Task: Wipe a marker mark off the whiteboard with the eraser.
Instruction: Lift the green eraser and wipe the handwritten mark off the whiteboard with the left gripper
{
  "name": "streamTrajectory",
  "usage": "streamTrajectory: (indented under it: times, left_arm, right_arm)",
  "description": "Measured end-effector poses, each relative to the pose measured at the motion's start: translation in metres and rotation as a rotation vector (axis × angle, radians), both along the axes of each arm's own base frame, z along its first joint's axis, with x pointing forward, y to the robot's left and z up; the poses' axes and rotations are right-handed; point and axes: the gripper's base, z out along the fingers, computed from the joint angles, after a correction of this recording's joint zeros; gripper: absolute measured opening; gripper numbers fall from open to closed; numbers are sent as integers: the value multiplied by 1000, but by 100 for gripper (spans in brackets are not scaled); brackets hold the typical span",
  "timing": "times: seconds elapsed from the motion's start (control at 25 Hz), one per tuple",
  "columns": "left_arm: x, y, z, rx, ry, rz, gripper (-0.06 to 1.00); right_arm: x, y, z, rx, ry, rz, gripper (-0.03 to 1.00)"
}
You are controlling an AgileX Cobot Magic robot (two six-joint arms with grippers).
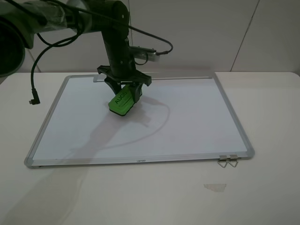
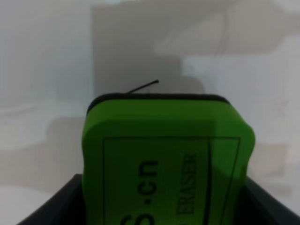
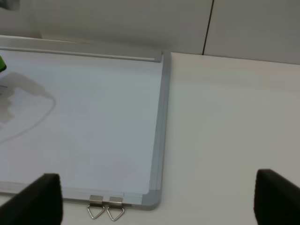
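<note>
My left gripper [image 1: 125,90] is shut on the green eraser [image 1: 123,101], holding it tilted over the upper middle of the whiteboard [image 1: 197,122], its lower end still clear of the surface. In the left wrist view the eraser [image 2: 168,159] fills the foreground between the dark fingers [image 2: 61,206]. A short thin black stroke of the marker mark [image 2: 143,86] pokes out just past the eraser's far edge; the rest is hidden. The right gripper [image 3: 159,194] stands open over the table by the board's near right corner [image 3: 154,199].
Two small metal clips [image 1: 228,161] lie at the board's front right corner, also seen as clips [image 3: 105,208] in the right wrist view. A black cable [image 1: 33,91] hangs at the left of the board. A pale patch [image 1: 215,187] marks the table in front.
</note>
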Motion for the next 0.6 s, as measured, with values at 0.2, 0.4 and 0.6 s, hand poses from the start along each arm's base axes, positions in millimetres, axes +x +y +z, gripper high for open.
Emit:
streamTrajectory:
  times: [0.2,0.4,0.6]
  left_arm:
    - [5,-5,-30,8,6,-2,59]
    - [7,-5,-37,10,-2,-4,59]
    - [12,-6,-37,19,-62,-51,59]
  right_arm:
    - [0,0,0,0,0,0,82]
    - [0,0,0,0,0,0,82]
    - [0,0,0,0,0,0,82]
